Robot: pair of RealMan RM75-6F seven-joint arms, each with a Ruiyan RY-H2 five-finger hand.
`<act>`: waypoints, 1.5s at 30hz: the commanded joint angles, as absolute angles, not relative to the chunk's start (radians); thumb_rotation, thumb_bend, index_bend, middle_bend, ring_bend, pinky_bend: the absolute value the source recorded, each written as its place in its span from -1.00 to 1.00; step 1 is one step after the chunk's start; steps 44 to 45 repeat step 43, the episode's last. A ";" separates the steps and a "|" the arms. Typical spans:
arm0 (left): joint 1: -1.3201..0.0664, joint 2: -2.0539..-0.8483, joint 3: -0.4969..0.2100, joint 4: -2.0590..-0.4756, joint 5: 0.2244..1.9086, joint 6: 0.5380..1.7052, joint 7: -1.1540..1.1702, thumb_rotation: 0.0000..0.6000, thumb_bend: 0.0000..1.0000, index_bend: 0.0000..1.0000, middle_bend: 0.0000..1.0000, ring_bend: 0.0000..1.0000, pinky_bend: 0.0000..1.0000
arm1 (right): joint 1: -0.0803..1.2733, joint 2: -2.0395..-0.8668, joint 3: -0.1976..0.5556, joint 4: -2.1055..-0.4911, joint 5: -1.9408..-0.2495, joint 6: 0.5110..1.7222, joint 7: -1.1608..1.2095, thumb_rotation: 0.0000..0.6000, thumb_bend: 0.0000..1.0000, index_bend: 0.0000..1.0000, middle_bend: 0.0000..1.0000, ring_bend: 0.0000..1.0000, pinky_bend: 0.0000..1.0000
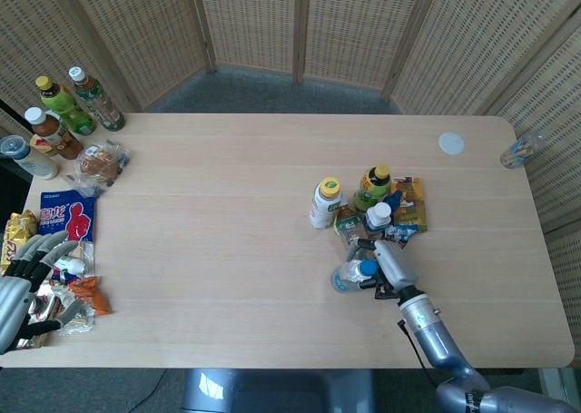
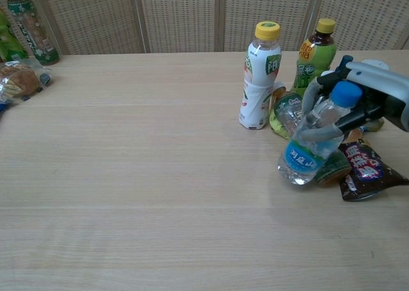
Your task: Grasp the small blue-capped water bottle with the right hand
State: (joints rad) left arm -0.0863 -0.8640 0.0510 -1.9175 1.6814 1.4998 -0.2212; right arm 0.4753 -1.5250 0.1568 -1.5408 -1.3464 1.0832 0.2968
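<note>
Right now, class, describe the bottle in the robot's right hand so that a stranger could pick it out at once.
Find the cluster of bottles and snack packets on the right half of the wooden table. At its near edge, the right hand holds a small blue-capped water bottle, fingers around its body. Unlike its upright, yellow-capped neighbours, it is clear, tilted and lifted.

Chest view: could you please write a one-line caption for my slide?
Right hand grips the tilted small blue-capped water bottle, lifted beside a cluster of drinks and snacks.

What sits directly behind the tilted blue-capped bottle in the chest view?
Behind the blue-capped bottle, held by the right hand, a clear, green-labelled bottle lies on a yellow-green packet; further behind, upright yellow-capped bottles show.
</note>
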 commanded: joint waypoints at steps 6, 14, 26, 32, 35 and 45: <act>-0.078 -0.866 0.056 -1.915 1.685 1.507 -0.223 1.00 -0.30 -0.74 -0.89 -1.00 -1.00 | 0.482 -1.354 0.224 -1.688 -1.333 1.098 0.254 1.00 -0.71 0.67 1.00 0.89 1.00; -0.071 -0.876 0.062 -1.910 1.690 1.514 -0.223 1.00 -0.30 -0.74 -0.89 -1.00 -1.00 | 0.495 -1.205 0.306 -1.795 -1.285 1.093 0.270 1.00 -0.71 0.69 1.00 0.90 1.00; -0.050 -0.878 0.074 -1.917 1.699 1.535 -0.212 1.00 -0.30 -0.74 -0.89 -1.00 -1.00 | 0.510 -1.098 0.412 -1.823 -1.244 1.125 0.352 1.00 -0.71 0.71 1.00 0.91 1.00; -0.038 -0.880 0.079 -1.913 1.703 1.548 -0.216 1.00 -0.30 -0.74 -0.89 -1.00 -1.00 | 0.514 -1.082 0.408 -1.850 -1.259 1.126 0.363 1.00 -0.71 0.72 1.00 0.91 1.00; -0.038 -0.882 0.079 -1.910 1.706 1.549 -0.219 1.00 -0.30 -0.74 -0.89 -1.00 -1.00 | 0.520 -1.080 0.404 -1.858 -1.261 1.126 0.354 1.00 -0.71 0.72 1.00 0.91 1.00; -0.036 -0.885 0.078 -1.895 1.704 1.552 -0.235 1.00 -0.30 -0.74 -0.89 -1.00 -1.00 | 0.531 -1.078 0.401 -1.867 -1.249 1.128 0.332 1.00 -0.71 0.72 1.00 0.91 1.00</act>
